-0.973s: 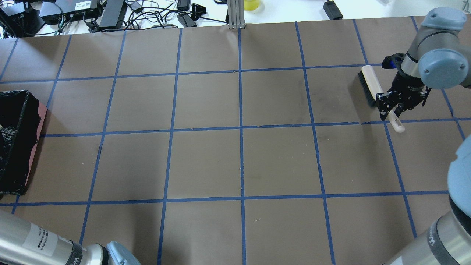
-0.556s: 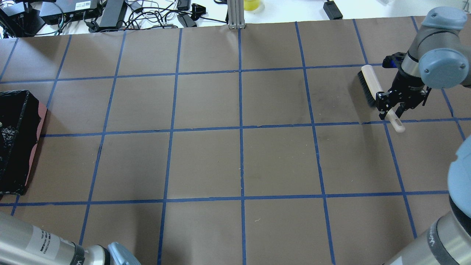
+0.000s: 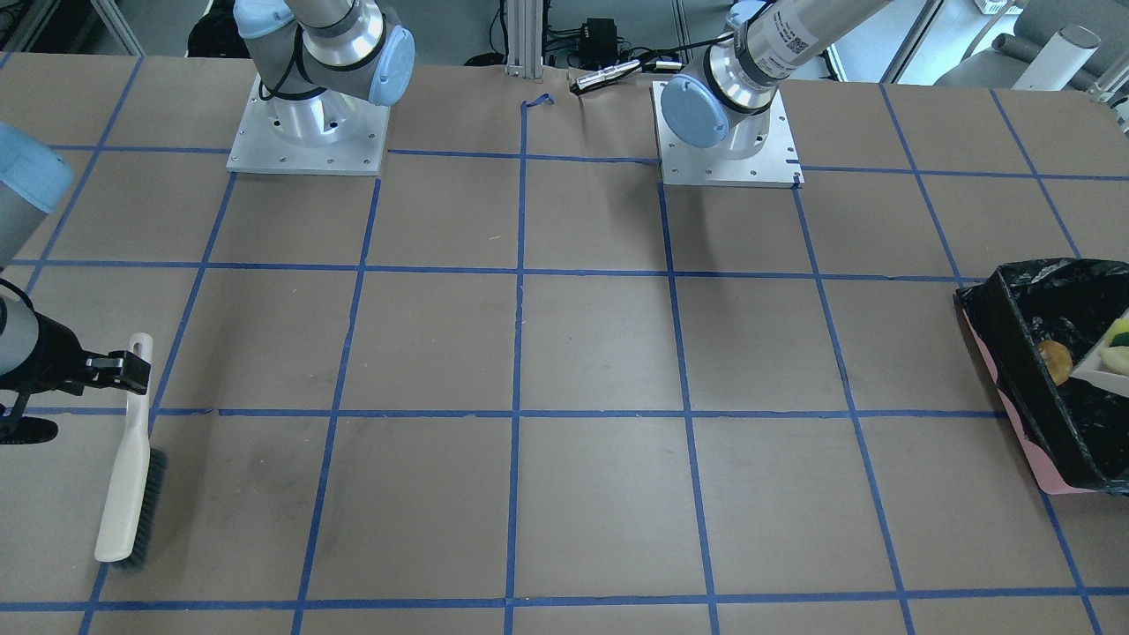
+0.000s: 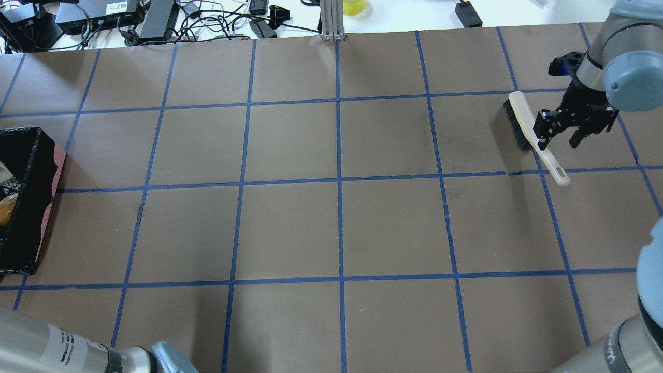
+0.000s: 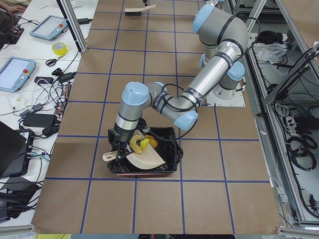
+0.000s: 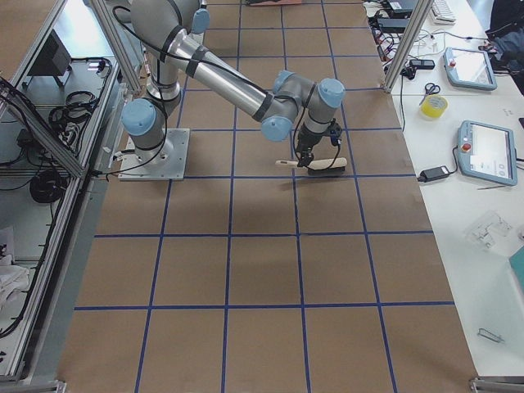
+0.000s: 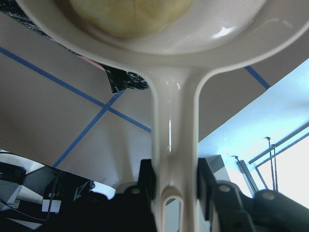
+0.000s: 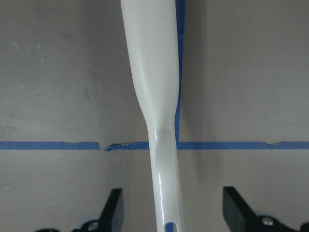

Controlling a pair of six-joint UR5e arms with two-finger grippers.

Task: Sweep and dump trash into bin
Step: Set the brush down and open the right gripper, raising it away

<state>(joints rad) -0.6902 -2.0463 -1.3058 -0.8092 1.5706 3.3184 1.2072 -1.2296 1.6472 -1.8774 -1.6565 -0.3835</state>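
Note:
The pink bin (image 3: 988,328) with its black bag stands at the table's left end (image 4: 32,207). My left gripper (image 7: 175,186) is shut on the beige dustpan's handle (image 7: 174,140) and holds the pan (image 5: 147,159) tilted inside the bin. The pale half-ring slice (image 3: 1113,357) and the yellow-green sponge (image 3: 1120,335) lie on the pan. The orange-brown lump (image 3: 1055,360) sits beside the pan's rim against the bag. My right gripper (image 4: 560,135) is open over the handle of the beige brush (image 4: 523,122), which lies on the table.
Brown paper with a blue tape grid covers the table (image 4: 336,228). Both arm bases (image 3: 309,132) are bolted at the robot's side. Cables and boxes (image 4: 129,18) lie beyond the far edge.
My right gripper has opened, let go of the brush handle and lifted away from it. The orange-brown lump has come into sight in the bin.

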